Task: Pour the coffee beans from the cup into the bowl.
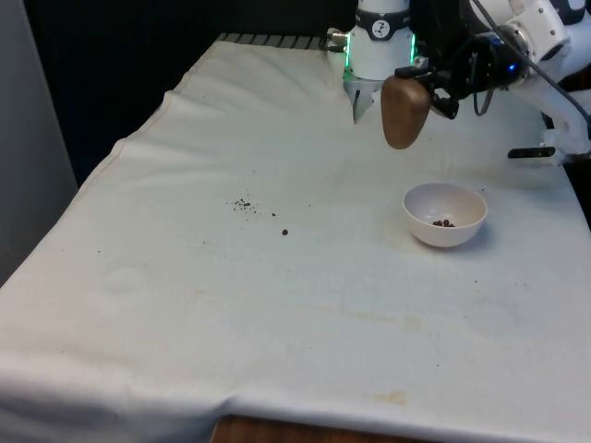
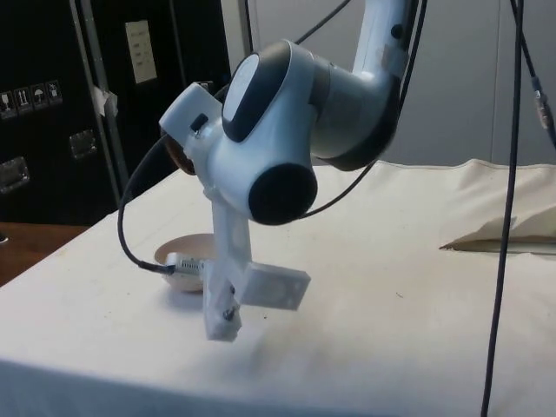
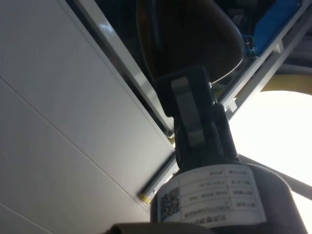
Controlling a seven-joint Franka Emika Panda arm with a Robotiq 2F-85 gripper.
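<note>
On the near half of the desk (image 1: 277,351), the white cloth is lying bare apart from a few stray coffee beans (image 1: 247,205) scattered towards the front view's left. Farther back, the white bowl (image 1: 444,213) is sitting with only a few beans showing at its bottom. Above and just behind it, the end effector (image 1: 427,88) is gripping the brown cup (image 1: 404,111), its fingers closed on the rim; the cup is hanging tipped steeply over, mouth turned away from the camera. The cup is looking smooth, rounded and matte brown, and I cannot see whether beans are remaining inside. The risk, as I judge it: the cup is hanging off-centre from the bowl, so any late beans may be dropping onto the cloth.
</note>
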